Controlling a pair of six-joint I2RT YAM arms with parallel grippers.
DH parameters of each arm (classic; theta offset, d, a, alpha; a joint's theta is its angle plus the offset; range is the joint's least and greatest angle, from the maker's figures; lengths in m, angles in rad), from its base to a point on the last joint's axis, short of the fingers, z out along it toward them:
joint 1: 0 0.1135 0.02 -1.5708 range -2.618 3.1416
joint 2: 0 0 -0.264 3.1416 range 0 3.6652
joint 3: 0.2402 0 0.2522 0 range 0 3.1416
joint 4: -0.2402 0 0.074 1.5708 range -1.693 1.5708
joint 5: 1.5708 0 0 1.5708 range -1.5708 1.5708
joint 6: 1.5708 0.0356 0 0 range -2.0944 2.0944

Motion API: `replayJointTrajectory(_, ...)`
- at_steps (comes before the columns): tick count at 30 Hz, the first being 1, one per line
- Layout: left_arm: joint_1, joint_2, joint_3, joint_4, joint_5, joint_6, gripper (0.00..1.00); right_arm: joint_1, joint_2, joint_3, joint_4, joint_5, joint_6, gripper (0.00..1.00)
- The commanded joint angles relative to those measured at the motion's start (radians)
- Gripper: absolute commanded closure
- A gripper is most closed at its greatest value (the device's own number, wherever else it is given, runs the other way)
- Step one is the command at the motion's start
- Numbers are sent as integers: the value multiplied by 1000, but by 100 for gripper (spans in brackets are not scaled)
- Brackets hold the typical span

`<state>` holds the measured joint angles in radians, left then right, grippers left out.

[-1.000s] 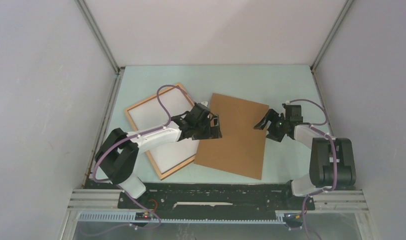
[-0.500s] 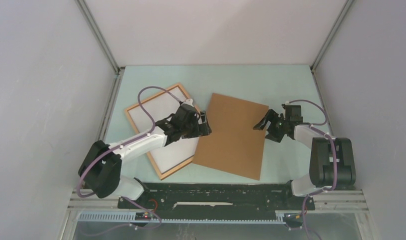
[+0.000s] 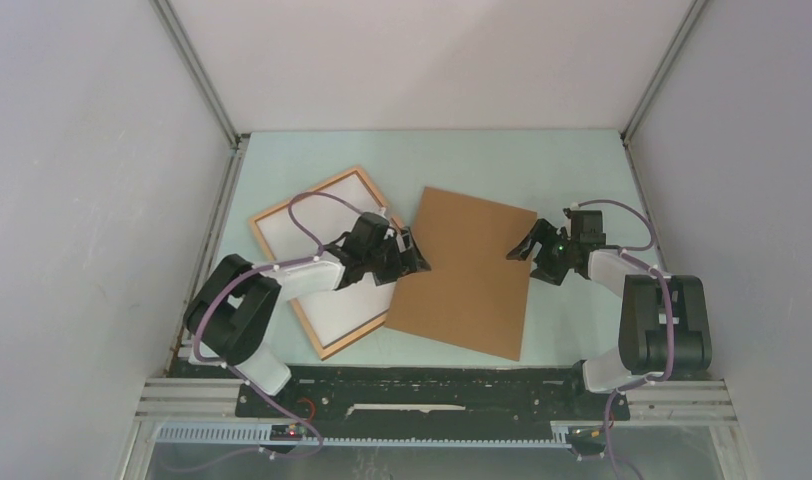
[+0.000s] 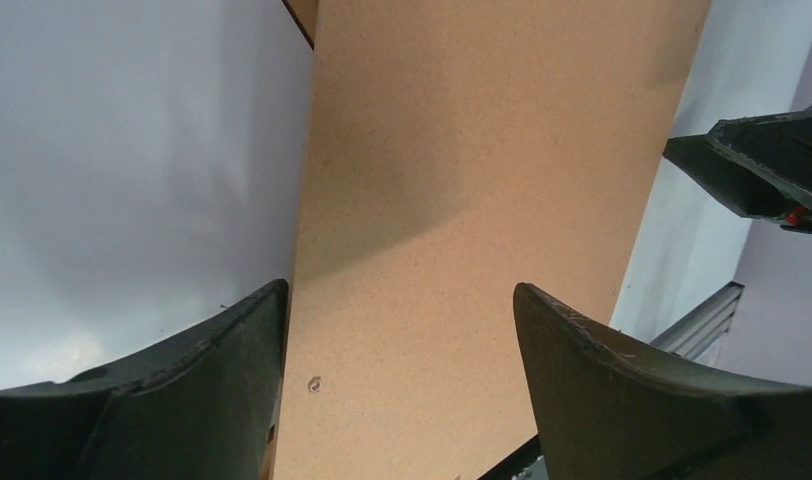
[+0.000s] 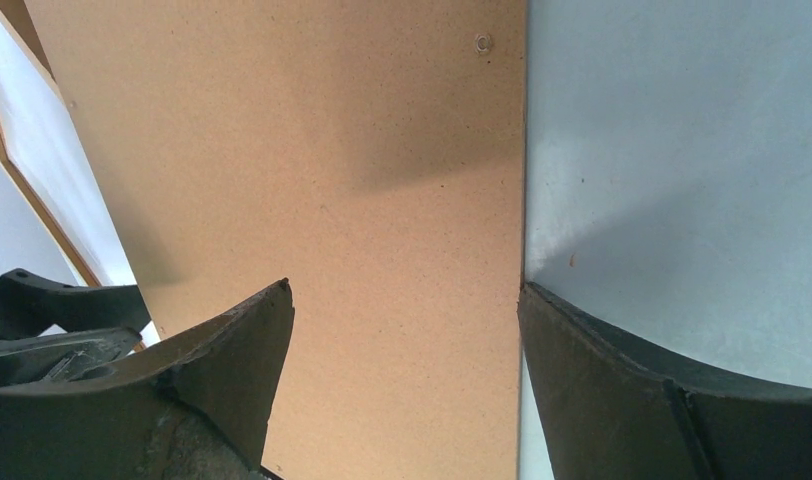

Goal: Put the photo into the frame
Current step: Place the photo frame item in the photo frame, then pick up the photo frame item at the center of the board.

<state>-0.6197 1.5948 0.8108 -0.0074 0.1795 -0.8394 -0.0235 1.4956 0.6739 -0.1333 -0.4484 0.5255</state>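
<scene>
Hardboard backing panel (image 3: 469, 285) overlapped the frame (image 3: 302, 193); left tool (image 3: 415, 258) and right tool (image 3: 523, 250), both spread, hovered at its opposite edges.

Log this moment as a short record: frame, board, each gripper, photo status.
frame: flat on the table, left of centre, white surface filling it
backing board: flat, its left edge lies over the frame's right side
left gripper: open, above the board's left edge, holding nothing
right gripper: open, above the board's right edge, holding nothing
photo: no printed side visible; cannot tell whether the white surface is its back
</scene>
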Motion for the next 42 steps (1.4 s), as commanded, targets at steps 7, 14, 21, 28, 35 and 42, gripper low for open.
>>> replayJointTrajectory(7, 0, -61, -59, 187, 119, -100, 34, 14, 23, -22, -42, -3, 4, 10)
replayJointTrajectory(14, -4, -166, -56, 195, 123, -127, 51, 15, 25, -22, -40, -4, 3, 10)
replayJointTrajectory(21, -58, -212, -39, 195, 95, -150, 62, 16, 22, -22, -40, -2, 4, 10)
replayJointTrajectory(28, -127, -186, 57, 58, -27, -80, 84, 17, 24, -22, -42, -3, 3, 10)
replayJointTrajectory(35, -132, -222, 49, 50, -58, -79, 97, 17, 24, -22, -42, -1, 4, 10)
replayJointTrajectory(42, -131, -235, 52, 34, -63, -76, 100, 17, 22, -22, -44, -3, 3, 10)
